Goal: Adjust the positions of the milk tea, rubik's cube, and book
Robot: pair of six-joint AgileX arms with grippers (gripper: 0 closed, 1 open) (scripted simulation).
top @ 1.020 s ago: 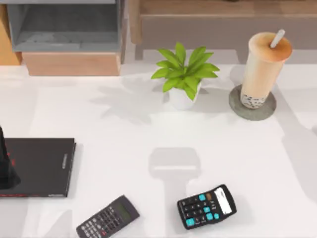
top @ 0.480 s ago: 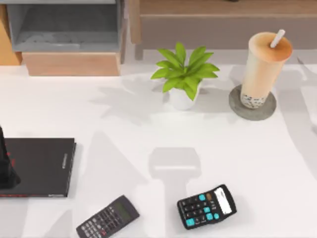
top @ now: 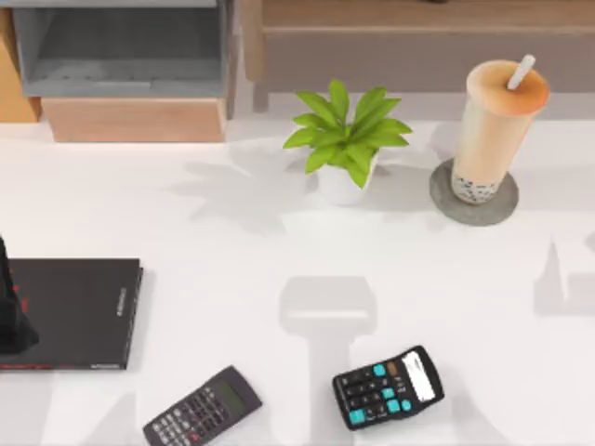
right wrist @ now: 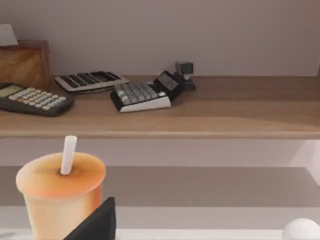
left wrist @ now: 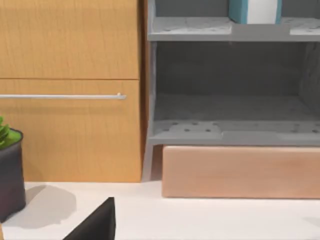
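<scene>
Milk tea (top: 495,125): upright on a grey coaster (top: 444,203), at the far right of the worktop (top: 242,242), with the plant (top: 344,139) near on its left. In the right wrist view the cup (right wrist: 57,200) is seen close, lid and straw uppermost, below a wooden ledge (right wrist: 225,117) on which calculators are kept.

Book (left wrist: 239,10): teal cover, pale pages, stood upright on the upper level of the grey shelf (left wrist: 230,127), seen in the left wrist view. That shelf (top: 121,46) is placed at the far left of the worktop.

Other items: black book (top: 74,311) flat at the left edge; two calculators (top: 389,387) near the front edge.

Left hand: aimed at the shelf; a dark wedge (left wrist: 95,225) at the frame edge is taken for part of it. Whether it is released or clenched cannot be told.

Right hand: aimed at the milk tea, with a like wedge (right wrist: 95,225) in its view. Its state cannot be told either.

Hazards, as judged:
- The cup is tall and narrow at the base; it could be toppled by a sideways knock or a high grasp.
- The straw could be caught by a hand lowered from above.
- The coaster could be dragged along if the cup is slid rather than lifted.
- The plant could be struck if the cup is carried leftward.
- The teal book could be jammed against the shelf wall, or dropped, if gripped near one corner.
- The black book could be mistaken for the teal one.
</scene>
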